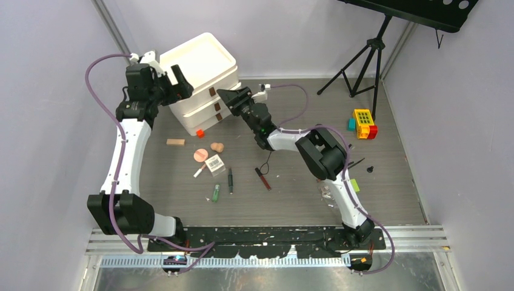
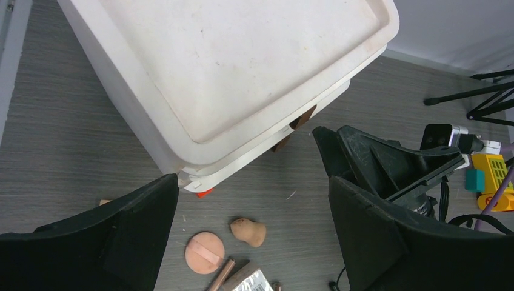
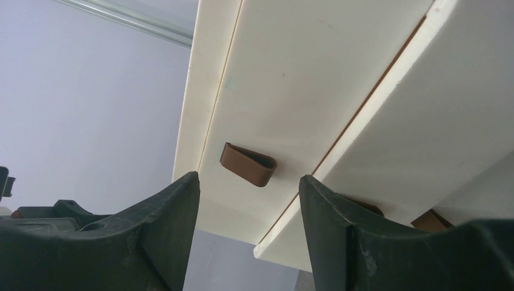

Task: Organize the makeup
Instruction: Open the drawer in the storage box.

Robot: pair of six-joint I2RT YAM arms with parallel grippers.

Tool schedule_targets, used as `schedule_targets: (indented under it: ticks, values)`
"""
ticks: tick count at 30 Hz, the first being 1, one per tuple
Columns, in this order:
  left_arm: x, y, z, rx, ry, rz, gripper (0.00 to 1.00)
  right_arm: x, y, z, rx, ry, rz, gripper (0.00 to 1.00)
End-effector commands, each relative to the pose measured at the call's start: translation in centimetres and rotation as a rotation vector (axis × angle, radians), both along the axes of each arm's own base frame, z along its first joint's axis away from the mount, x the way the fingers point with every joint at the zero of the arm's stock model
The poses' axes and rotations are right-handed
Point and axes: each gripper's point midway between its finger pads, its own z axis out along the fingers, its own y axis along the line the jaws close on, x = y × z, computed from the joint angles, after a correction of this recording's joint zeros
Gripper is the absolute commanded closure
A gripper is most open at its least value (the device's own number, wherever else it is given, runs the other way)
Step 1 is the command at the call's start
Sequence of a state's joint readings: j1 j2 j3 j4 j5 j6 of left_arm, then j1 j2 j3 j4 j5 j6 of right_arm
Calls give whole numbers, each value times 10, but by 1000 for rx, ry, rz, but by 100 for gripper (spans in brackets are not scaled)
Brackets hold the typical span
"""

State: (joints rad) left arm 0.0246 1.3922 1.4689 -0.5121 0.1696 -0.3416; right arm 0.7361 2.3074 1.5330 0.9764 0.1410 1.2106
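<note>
I see the white drawer box [image 1: 203, 66] at about 11 o'clock on the table [image 1: 303, 194]. My left gripper [image 1: 173, 88] hangs over the box's 8 o'clock corner. Its jaws are wide apart and hold nothing.

My right gripper [image 3: 248, 177] is up close to the front of the box, on its 4 o'clock side. Its jaws stand apart, with a small brown pull [image 3: 248, 165] on a drawer front between them. I do not see them pressing on it.

The makeup lies on the table at 6 o'clock from the box. The pink puff [image 1: 200, 155] and a peach sponge [image 1: 217, 147] sit just beside each other. The clear box [image 1: 215, 163] is at 5 o'clock from the puff, with a white tube [image 1: 199, 172] at its 8 o'clock. The green tube [image 1: 216, 193] and black pencil [image 1: 230, 180] lie near each other below that. The red pencil [image 1: 263, 179] is at 3 o'clock from the black one, a bit apart.

A small red cube [image 1: 200, 133] sits right by the foot of the drawer box. The toy blocks [image 1: 363, 123] are far off at 3 o'clock.
</note>
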Motion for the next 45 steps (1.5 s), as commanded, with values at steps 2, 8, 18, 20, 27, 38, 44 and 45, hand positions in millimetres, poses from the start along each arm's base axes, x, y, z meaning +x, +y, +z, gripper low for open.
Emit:
schedule_targets:
  ticks: [2,8,18,20,27,38,44,45]
  values:
    - [6,-1,8,-18,-38,-8,4,1,8,31,85,-58,-2,35]
    - [6,1,8,-17,-39,-6,4,4,14,28,91,-52,3,38]
    - [8,1,4,-33,-32,-11,4,9,22,22,94,-39,9,45]
    - [8,0,5,-35,-33,-15,4,9,23,22,95,-40,11,45]
    - [9,3,5,-39,-35,-10,4,3,25,27,138,-62,33,46]
    - [10,3,4,-48,-35,-14,4,2,30,26,155,-72,49,45]
    - [10,3,4,-52,-35,-17,4,3,32,32,158,-81,52,46]
    - [10,3,4,-53,-36,-18,4,4,32,32,158,-81,52,46]
